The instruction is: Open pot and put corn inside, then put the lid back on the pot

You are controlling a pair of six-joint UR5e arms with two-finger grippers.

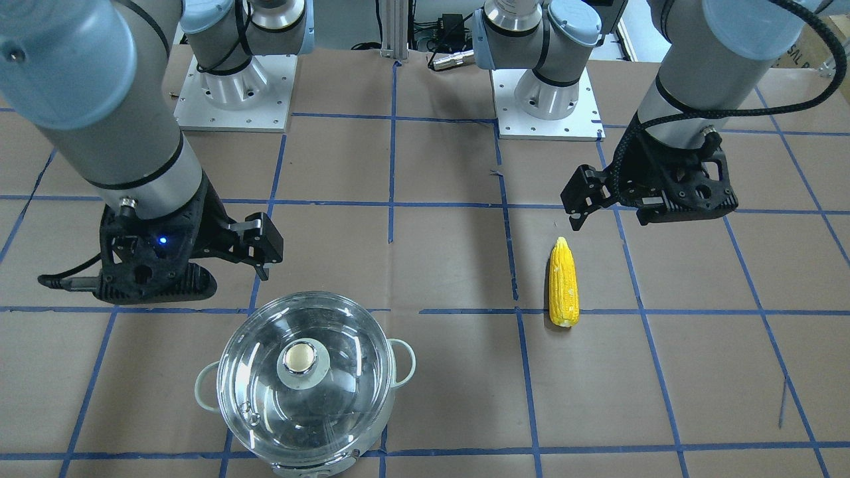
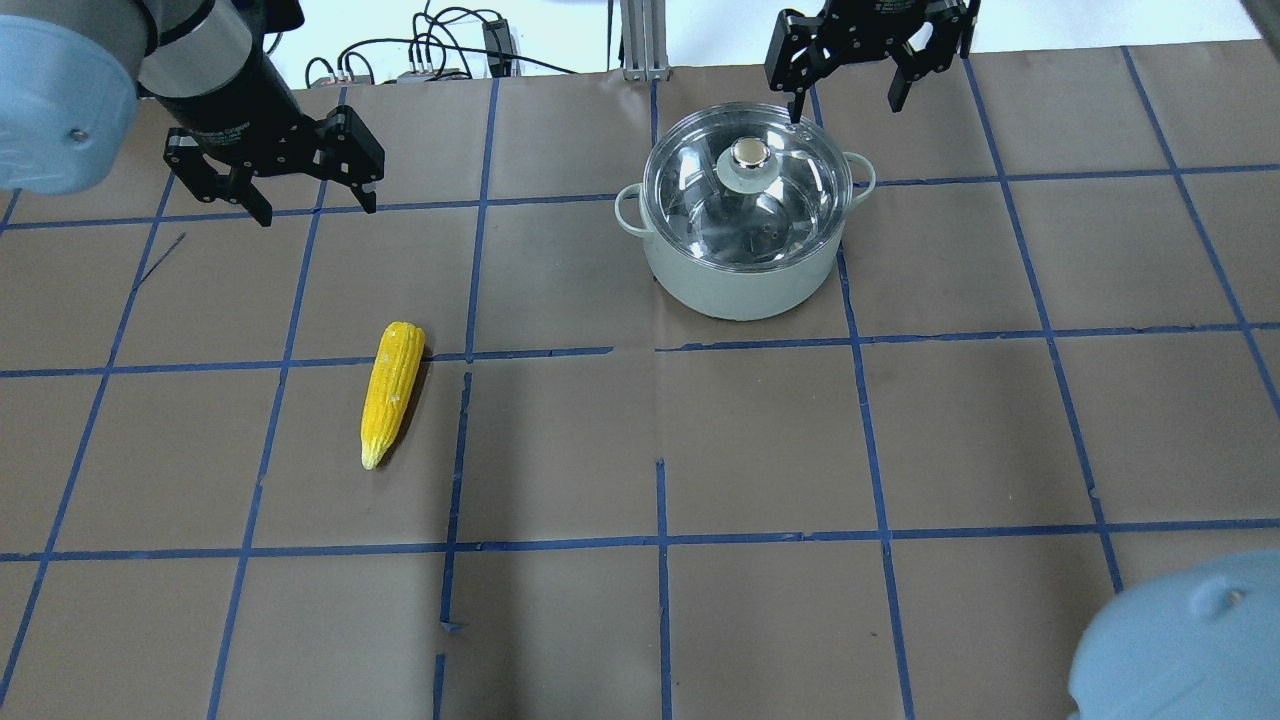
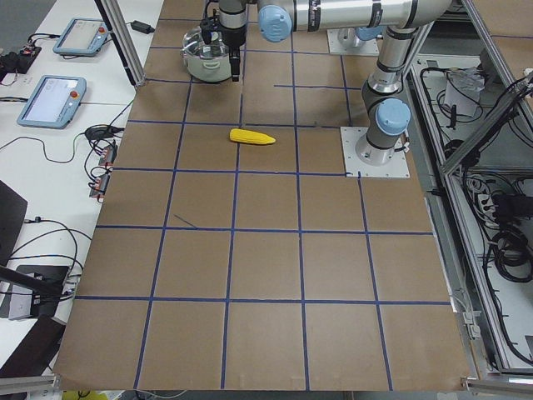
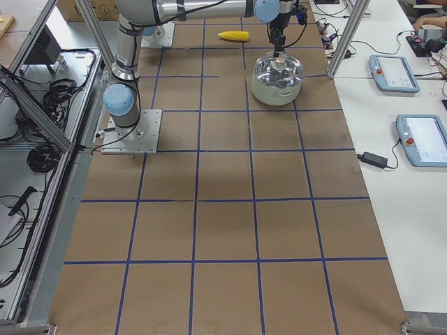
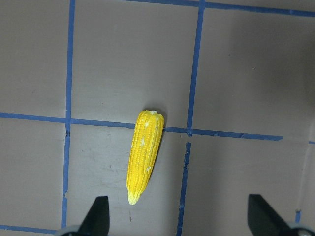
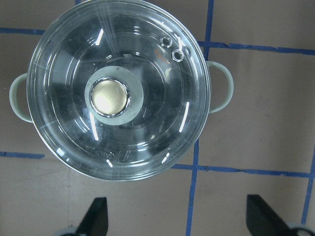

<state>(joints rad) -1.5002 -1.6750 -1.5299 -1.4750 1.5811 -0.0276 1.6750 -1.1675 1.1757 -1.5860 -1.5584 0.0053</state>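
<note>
Corn lies flat on the table, under and a little ahead of the left gripper, whose jaws are spread wide and hold nothing. The right gripper hangs with its jaws likewise apart, above the far rim of the pot. The lid sits on the pot, its knob outside the jaws.

Bright, even light falls from overhead. White streaks of glare cross the glass lid. The corn throws a short, soft shadow on the bench. The near arm housing looks blurred, and the side views are sharp.
</note>
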